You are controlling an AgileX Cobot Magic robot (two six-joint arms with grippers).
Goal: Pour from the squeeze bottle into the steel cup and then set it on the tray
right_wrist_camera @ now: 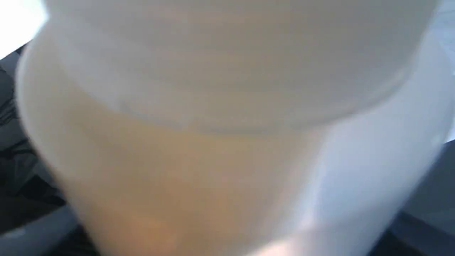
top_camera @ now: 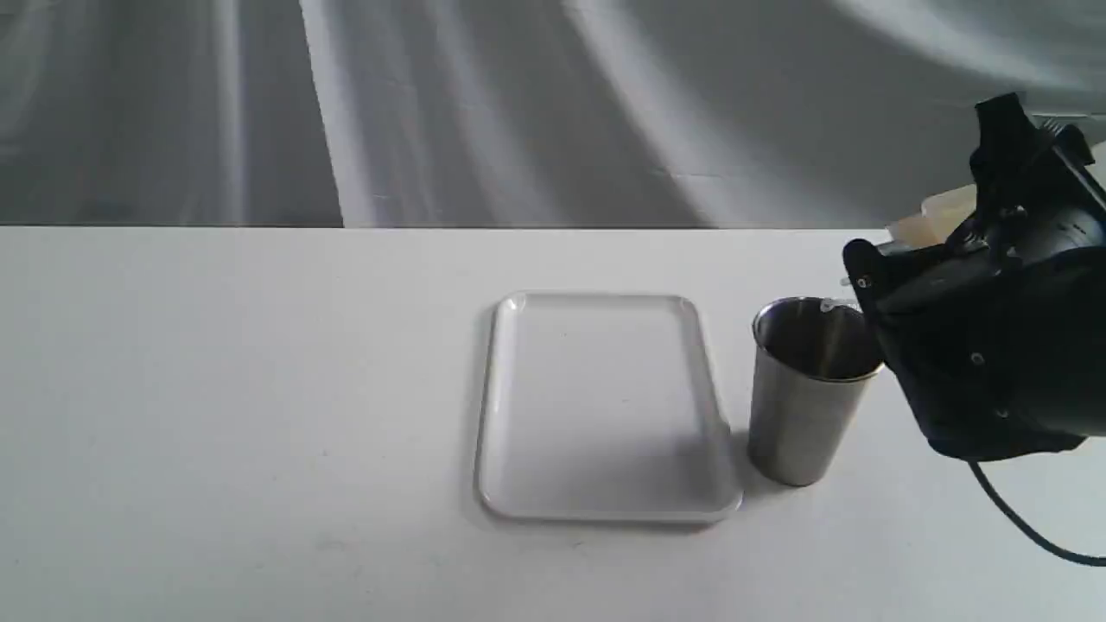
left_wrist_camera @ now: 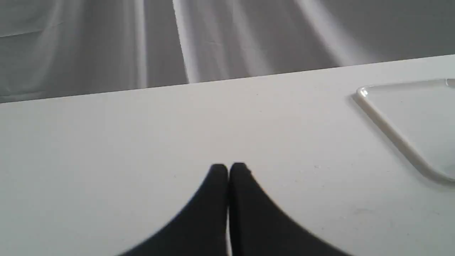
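Note:
The squeeze bottle (top_camera: 940, 214) is tipped sideways in my right gripper (top_camera: 955, 229), which is shut on it at the right edge of the exterior view. Its small whitish nozzle tip (top_camera: 829, 304) hangs just over the far rim of the steel cup (top_camera: 799, 423). The cup stands upright on the table, close to the right side of the white tray (top_camera: 596, 406). Up close, the bottle (right_wrist_camera: 220, 142) fills the right wrist view, with amber liquid showing through its wall. My left gripper (left_wrist_camera: 228, 168) is shut on nothing, well above the table, left of the tray (left_wrist_camera: 385, 125).
The white table (top_camera: 216, 415) ends at a far edge against a grey draped cloth backdrop (top_camera: 518, 104). A black cable (top_camera: 1020, 518) trails from the right arm toward the table's front right. The tray holds nothing.

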